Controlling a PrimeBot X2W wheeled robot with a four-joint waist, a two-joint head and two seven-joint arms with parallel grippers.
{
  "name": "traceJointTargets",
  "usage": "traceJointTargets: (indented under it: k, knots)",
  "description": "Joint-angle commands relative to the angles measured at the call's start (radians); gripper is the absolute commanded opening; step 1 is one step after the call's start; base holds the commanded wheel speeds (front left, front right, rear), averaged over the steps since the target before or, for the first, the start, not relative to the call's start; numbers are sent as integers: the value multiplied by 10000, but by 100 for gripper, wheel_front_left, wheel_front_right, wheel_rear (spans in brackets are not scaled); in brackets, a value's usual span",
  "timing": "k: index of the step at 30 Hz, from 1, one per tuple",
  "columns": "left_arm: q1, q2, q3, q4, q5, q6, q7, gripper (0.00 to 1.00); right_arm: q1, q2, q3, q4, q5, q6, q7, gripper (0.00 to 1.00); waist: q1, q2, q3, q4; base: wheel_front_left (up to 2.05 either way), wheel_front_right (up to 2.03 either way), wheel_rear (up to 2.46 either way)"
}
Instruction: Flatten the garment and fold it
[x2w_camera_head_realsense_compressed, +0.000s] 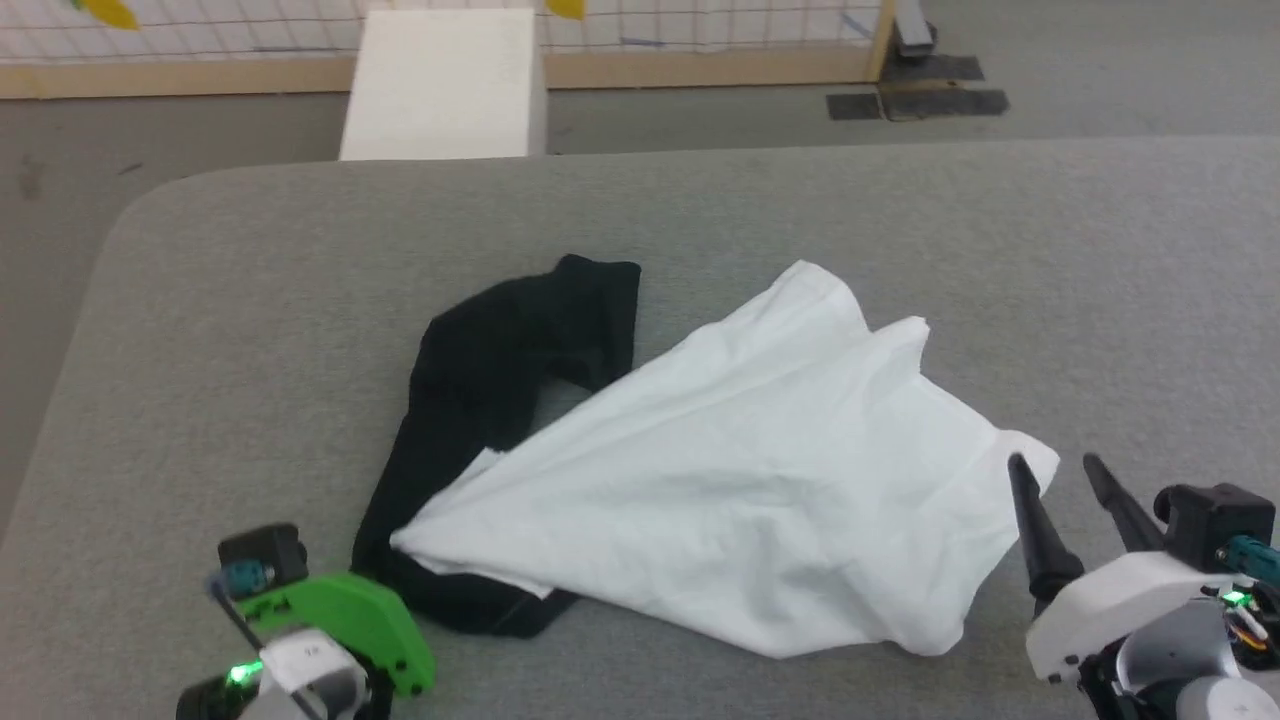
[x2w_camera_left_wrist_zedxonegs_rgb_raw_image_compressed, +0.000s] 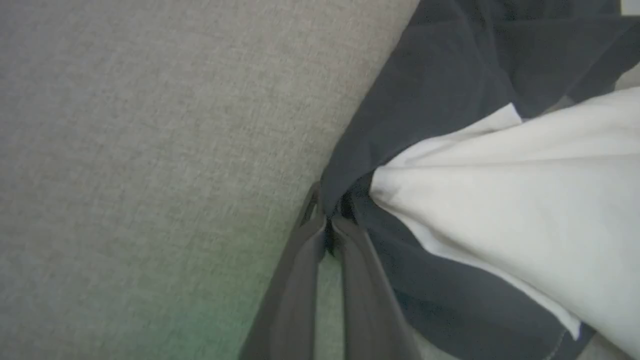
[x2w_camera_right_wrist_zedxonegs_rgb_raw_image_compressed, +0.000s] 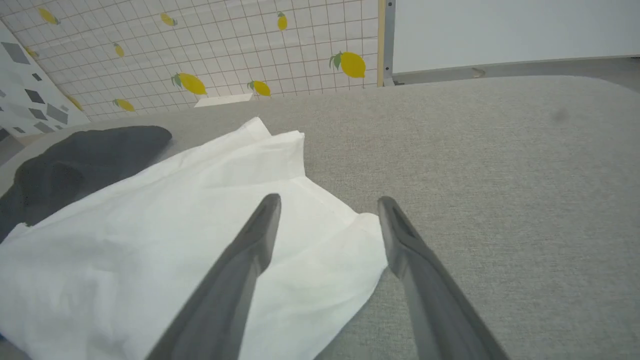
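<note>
1. The left hand (x2w_camera_left_wrist_zedxonegs_rgb_raw_image_compressed: 327, 220) is clamped shut on black cloth at the near-left end of the soft white-bodied, black-sleeved garment (x2w_camera_head_realsense_compressed: 720, 480).
2. The garment lies rumpled on the grey fabric-covered bench (x2w_camera_head_realsense_compressed: 250, 300), black sleeve bunched left, white body fanning right.
3. The right hand (x2w_camera_head_realsense_compressed: 1055, 465) stands wide open at the white corner, one finger over cloth, the other over bare bench.

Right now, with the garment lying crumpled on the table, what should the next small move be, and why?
Probably lower the right gripper and close its jaws on the white corner below. The left gripper has its jaws shut on the black edge of the garment, while the right jaws stand open over that corner. Two grips would let it pull the cloth flat.
</note>
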Motion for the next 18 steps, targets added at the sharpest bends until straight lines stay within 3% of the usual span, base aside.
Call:
traceJointTargets:
  k: [1, 4, 11, 18]
  knots:
    - [294, 43, 45, -242, -120, 114, 31, 100, 183, -6, -105, 99, 33, -15, 316, 100, -1, 0, -321, 560, 0, 0, 0]
    - [684, -69, 175, -815, -257, 33, -374, 100, 388, -6, -396, 295, 181, -15, 1216, 100, -1, 0, -355, 732, 0, 0, 0]
    - [509, -237, 76, -1661, 687, -827, -2950, 100, 332, -6, -1024, 678, 148, -15, 2817, 100, -1, 0, -136, 961, 0, 0, 0]
    - [65, -624, 302, -1980, 1719, -1261, -3376, 100, -376, -6, -752, 1529, -46, -15, 4208, 100, -1, 0, 360, 1029, 0, 0, 0]
